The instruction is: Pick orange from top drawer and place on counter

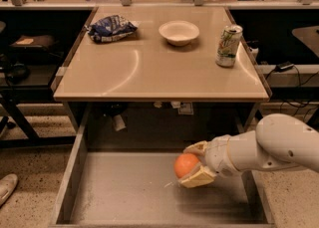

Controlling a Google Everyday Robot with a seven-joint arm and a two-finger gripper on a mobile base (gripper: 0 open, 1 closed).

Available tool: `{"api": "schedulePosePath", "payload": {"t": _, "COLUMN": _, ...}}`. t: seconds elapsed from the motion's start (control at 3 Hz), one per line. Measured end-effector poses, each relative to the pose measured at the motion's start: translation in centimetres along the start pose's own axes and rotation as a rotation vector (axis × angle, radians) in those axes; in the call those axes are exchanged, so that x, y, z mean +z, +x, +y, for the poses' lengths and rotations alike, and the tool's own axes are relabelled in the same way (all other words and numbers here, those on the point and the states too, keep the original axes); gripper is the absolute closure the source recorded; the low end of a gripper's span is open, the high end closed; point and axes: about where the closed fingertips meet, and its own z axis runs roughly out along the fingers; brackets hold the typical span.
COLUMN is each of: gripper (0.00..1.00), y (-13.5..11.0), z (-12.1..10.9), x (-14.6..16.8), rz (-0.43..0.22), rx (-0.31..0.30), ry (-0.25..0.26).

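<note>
Beige surface: the counter [149, 72] is glossy and squarish. It carries a blue chip bag [112, 27] back left, a white bowl [179, 32] back centre and a green soda can [228, 46] upright near the right edge.
Grey metal: the top drawer [124, 197] stands pulled out below the counter's front edge, showing its scuffed flat bottom.
Fruit: the orange [183, 162] is inside the drawer, right of centre.
Arm: the gripper [188, 167] reaches in from the right on a white arm [284, 142], its tan fingers closed around the orange.
Room: speckled floor [30, 167], dark benches at both sides, cables [294, 70] at right, a shoe [7, 188] lower left.
</note>
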Motion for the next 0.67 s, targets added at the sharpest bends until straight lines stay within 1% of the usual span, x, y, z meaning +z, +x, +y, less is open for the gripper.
{"api": "schedulePosePath", "payload": {"t": 0.33, "gripper": 1.0, "y": -3.8, "z": -0.2, "x": -4.3, "rz": 0.037, "rx": -0.076, "ry": 0.05}}
{"api": "schedulePosePath", "payload": {"t": 0.67, "gripper": 1.0, "y": -10.5, "z": -2.8, "x": -7.6, "rz": 0.053, "rx": -0.212, "ry": 0.094}}
